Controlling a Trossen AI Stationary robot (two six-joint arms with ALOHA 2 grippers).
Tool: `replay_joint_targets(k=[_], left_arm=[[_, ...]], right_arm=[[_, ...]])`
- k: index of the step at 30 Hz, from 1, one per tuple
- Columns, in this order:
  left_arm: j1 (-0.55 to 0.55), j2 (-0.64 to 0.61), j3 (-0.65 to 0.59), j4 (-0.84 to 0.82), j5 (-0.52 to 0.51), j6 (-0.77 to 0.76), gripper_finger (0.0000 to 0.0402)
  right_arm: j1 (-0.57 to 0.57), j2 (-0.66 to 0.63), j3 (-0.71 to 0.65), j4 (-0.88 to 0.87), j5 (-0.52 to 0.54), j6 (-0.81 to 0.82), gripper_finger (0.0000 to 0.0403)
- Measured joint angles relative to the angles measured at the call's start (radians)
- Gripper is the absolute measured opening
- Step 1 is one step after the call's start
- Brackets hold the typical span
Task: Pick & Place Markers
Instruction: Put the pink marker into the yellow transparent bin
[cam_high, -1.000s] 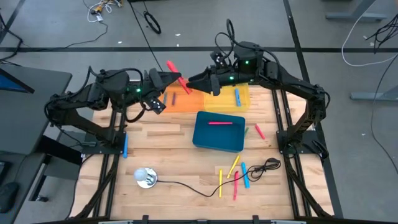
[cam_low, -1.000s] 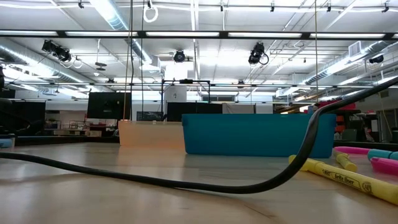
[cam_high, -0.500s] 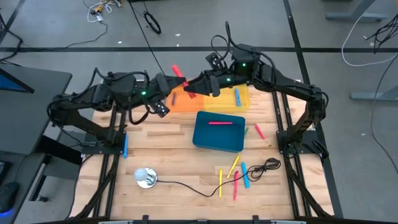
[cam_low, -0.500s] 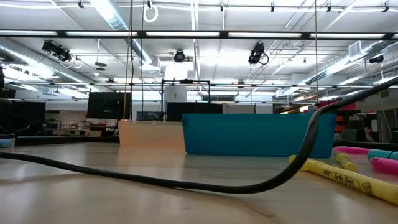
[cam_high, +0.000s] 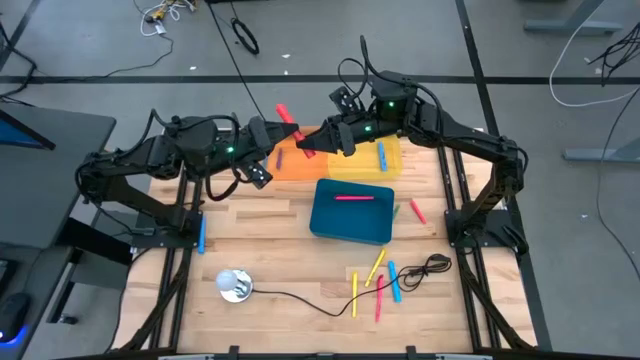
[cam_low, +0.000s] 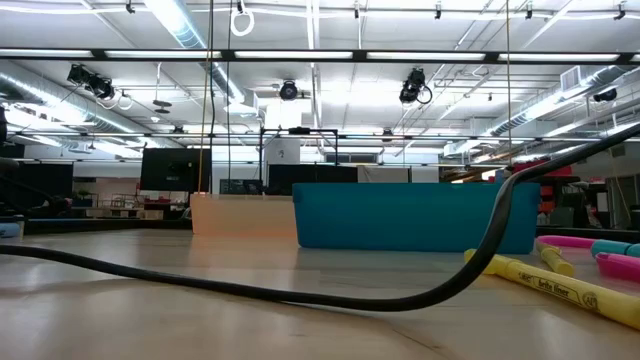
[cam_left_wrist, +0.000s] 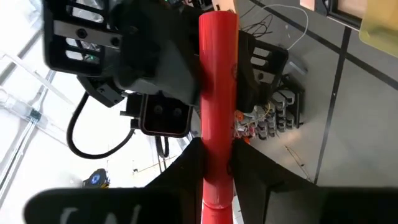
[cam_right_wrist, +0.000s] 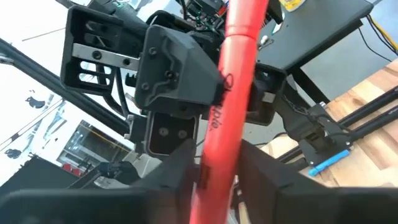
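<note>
Wooden table (cam_high: 270, 225) carries an orange bin (cam_high: 292, 164), a yellow bin (cam_high: 388, 158) and a teal bin (cam_high: 352, 222), with loose markers (cam_high: 378, 280) lying near a black cable (cam_high: 300, 300) at the front. Above the orange bin both arms meet at a red marker (cam_high: 286, 113). The left gripper (cam_high: 272, 135) is clenched on one end of it, and the right gripper (cam_high: 305, 146) has its fingers (cam_right_wrist: 180, 162) pressed against the same red marker from the other side. Another pink marker (cam_high: 354, 198) lies inside the teal bin.
</note>
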Motion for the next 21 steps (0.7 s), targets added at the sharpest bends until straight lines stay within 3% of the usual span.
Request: replay_joint_targets(k=[4,8,14,21], left_arm=[[0.000,-0.002,0.000,-0.009,0.011,-0.022,0.0077],[0.002,-0.002,0.000,-0.001,0.022,-0.126,0.0125],[0.002,-0.005,0.000,-0.005,0.044,-0.515,0.0173],[0.001,-0.024,0.000,-0.004,0.076,-0.910,0.0184]], right_arm=[[-0.001,0.000,0.000,-0.003,0.004,0.017,0.0053],[-0.005,0.000,0.000,0.005,0.004,-0.020,0.0051],[-0.009,0.000,0.000,0.003,0.036,-0.050,0.0051],[-0.025,0.000,0.000,0.017,0.092,-0.125,0.0051]])
